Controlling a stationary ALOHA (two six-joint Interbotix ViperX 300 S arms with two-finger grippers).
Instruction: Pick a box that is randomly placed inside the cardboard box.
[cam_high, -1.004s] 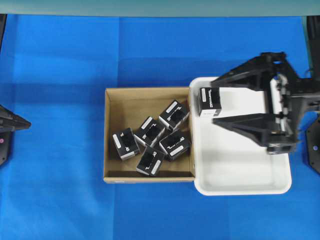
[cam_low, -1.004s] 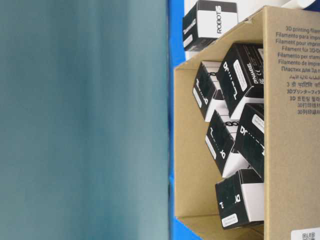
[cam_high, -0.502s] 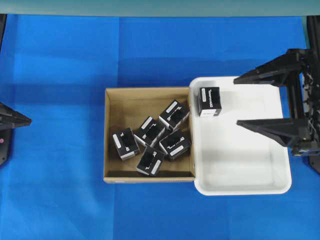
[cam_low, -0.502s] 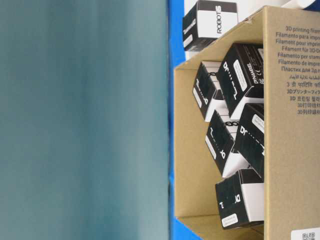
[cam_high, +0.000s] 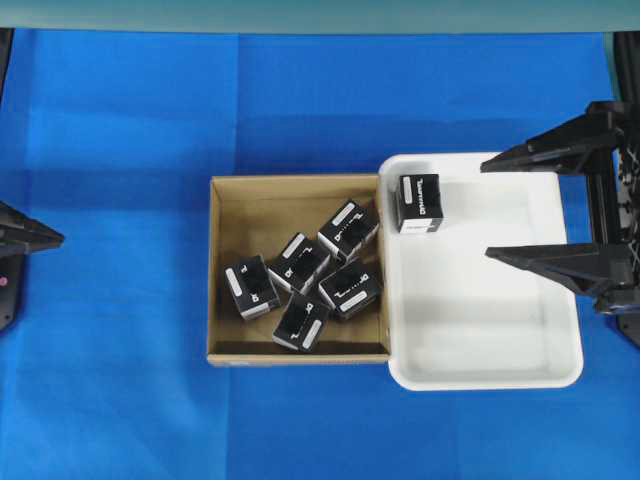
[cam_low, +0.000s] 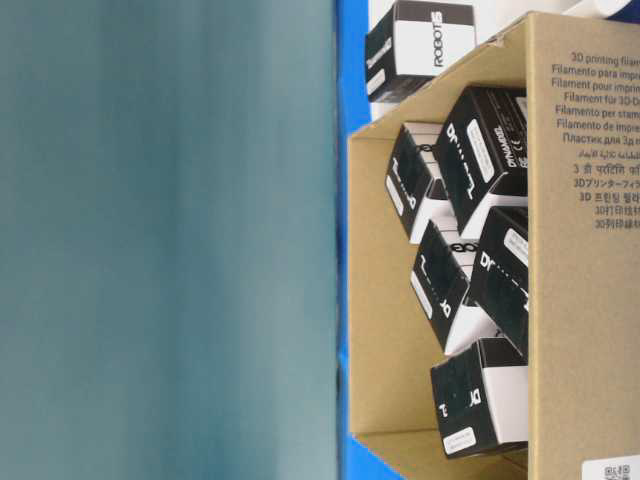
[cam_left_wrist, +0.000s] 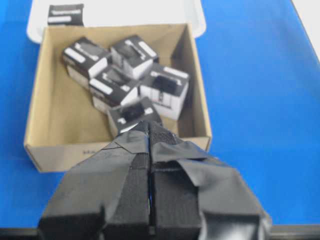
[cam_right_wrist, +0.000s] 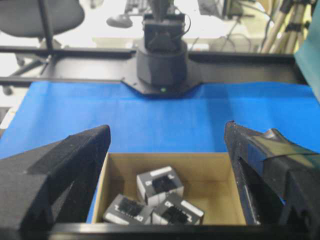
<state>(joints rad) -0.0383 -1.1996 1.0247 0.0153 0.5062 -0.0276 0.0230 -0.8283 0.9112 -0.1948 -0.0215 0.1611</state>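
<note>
At the far left of the overhead view the left arm's black gripper (cam_high: 40, 239) sat at the table edge with its taped jaws pressed together on nothing; the wrist view showed the pads meeting with no gap. Were it sent in that state toward the shallow brown corrugated cardboard box (cam_high: 214, 270), its tip would probably only have nudged the cartons rather than taken one.

Inside that cardboard box lay five small black cuboid cartons with white label strips (cam_high: 300, 285), huddled touching one another toward its right half. Packed so tightly, any finger lowered between them risked catching a neighbour and tipping or dragging it along; the low walls would have done little to hold one in.

To the right, touching the cardboard box, stood one white plastic tray (cam_high: 480, 378). One more small black carton bearing a long white printed word, the box (cam_high: 419, 202), rested in the tray's upper left corner, outside the cardboard box.

Furthest right, the right arm's black gripper (cam_high: 532, 210) hung over the tray's right side, jaws spread wide and empty, well clear of the box.
</note>
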